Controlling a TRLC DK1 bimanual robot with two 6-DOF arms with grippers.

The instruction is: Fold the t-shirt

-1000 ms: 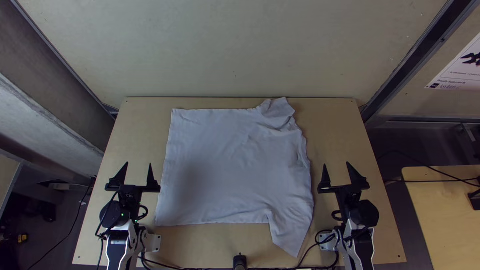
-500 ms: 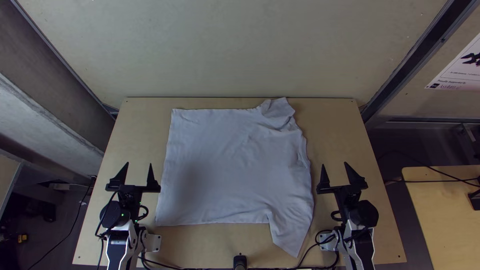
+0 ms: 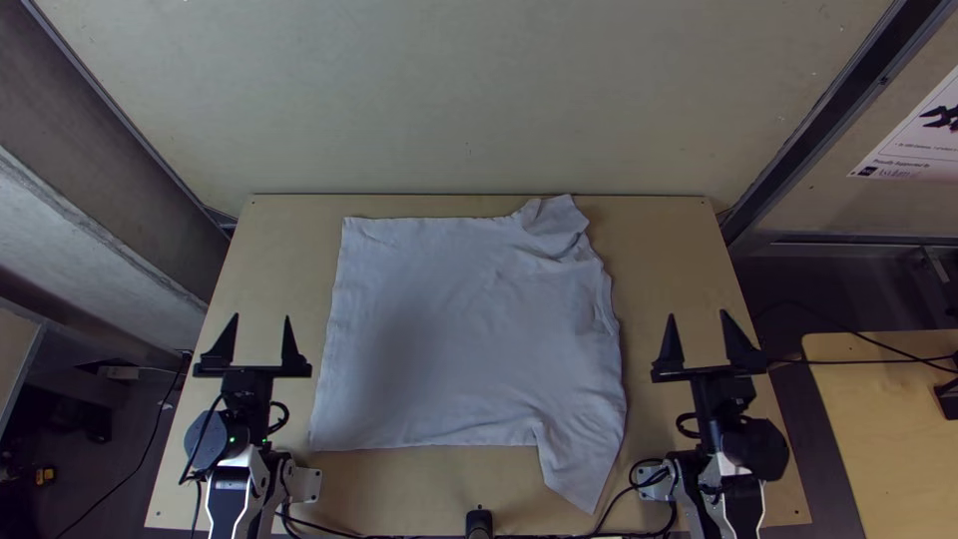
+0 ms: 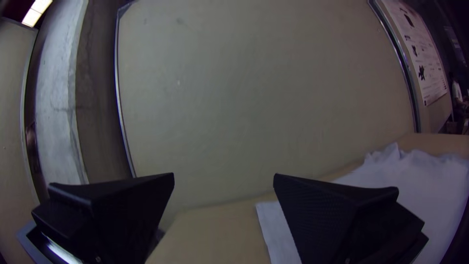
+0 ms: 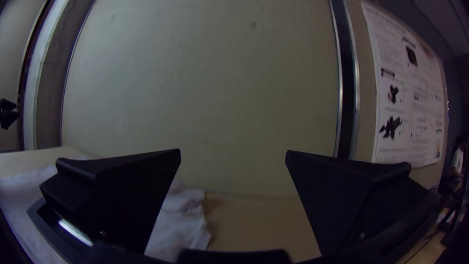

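White fabric t-shirt (image 3: 459, 329) is spread on the light wooden table (image 3: 679, 240), its long axis laid left to right, hem left, shoulder end right, the near sleeve (image 3: 579, 474) slanted nearward. Farther up, the black left gripper (image 3: 262, 317) and black right gripper (image 3: 698, 313) are held parted and empty at either side; the far sleeve (image 3: 554, 218) is left rumpled by the far edge.

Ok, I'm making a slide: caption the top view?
White shirt spread on a wooden table between two open grippers.

1 white t-shirt (image 3: 469, 329) lies spread on the wooden table (image 3: 669, 250).
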